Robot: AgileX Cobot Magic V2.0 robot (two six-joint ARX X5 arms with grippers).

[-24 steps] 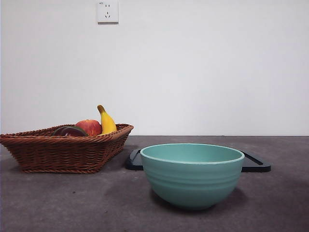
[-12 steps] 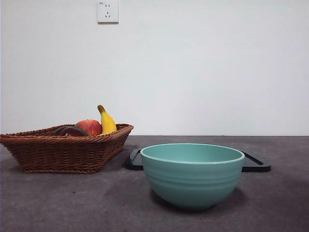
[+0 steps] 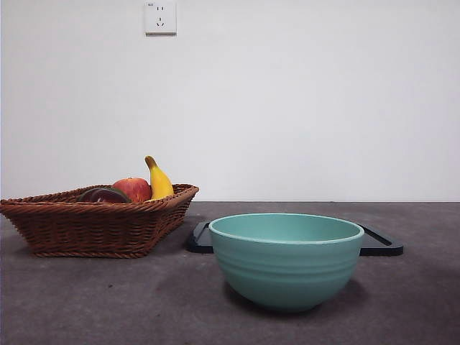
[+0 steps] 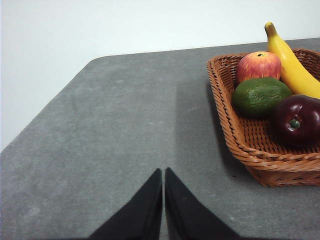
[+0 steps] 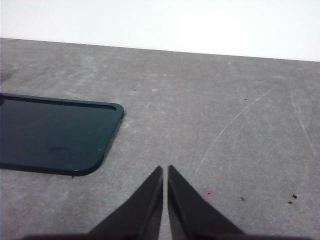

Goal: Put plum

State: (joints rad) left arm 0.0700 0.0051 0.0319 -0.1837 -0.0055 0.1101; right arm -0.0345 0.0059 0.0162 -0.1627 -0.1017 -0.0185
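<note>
Wicker, brown and woven, makes up the basket (image 3: pixel 93 223) that everything here can be placed from. Inside it the plum (image 4: pixel 297 120) lies, dark maroon and glossy, near one of the basket's corners. Just beside the plum is a dark green oval fruit (image 4: pixel 260 96), beyond that a red-and-yellow apple (image 4: pixel 259 65), and a banana (image 4: pixel 292 65) leans along the apple and the green fruit, its tip poking above the rim. From the front only a dark sliver of the plum (image 3: pixel 106 195) peeks over the basket's edge, next to the apple (image 3: pixel 133 189) and the banana (image 3: pixel 159 180).

Close by the basket a flat dark tray (image 3: pixel 381 244) lies on the grey table (image 3: pixel 86 302), and a teal bowl (image 3: pixel 286 260) stands in front of the tray.

Left gripper (image 4: pixel 163 172) hangs over bare table beside the basket, apart from it, its two black jaws pressed together on nothing. Right gripper (image 5: pixel 165 170) is clenched the same way, empty, over the table just off a corner of the tray (image 5: pixel 55 135).
</note>
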